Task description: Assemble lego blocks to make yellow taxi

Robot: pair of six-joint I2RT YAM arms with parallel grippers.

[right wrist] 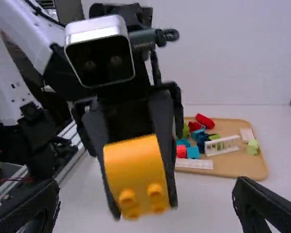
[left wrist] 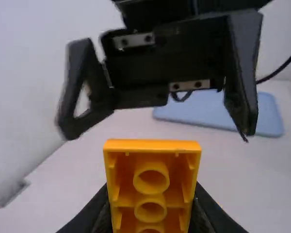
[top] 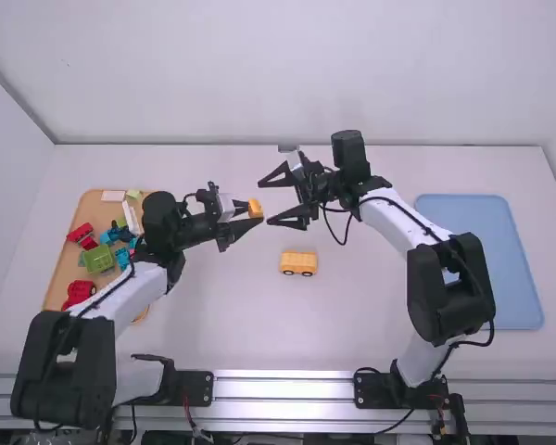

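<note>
- Left pincer [top: 251,212], beyond wheeled yellow base [top: 298,261] on bench [top: 352,324], grips yellow block [right wrist: 136,167], studs outward.
- Right pincer [top: 266,203] wide, empty; likely handover next: centre it on block, close squarely before left lets go.

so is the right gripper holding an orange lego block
No, the left gripper holds the orange lego block, and the right gripper is open.

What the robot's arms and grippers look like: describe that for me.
The left arm and right arm have white links and bulky black joints, with thin black cables running along them. The left gripper and right gripper are black, each with two tapering fingers. On the left wrist sits a boxy camera housing with a silvery, rounded frame around a dark face.
</note>
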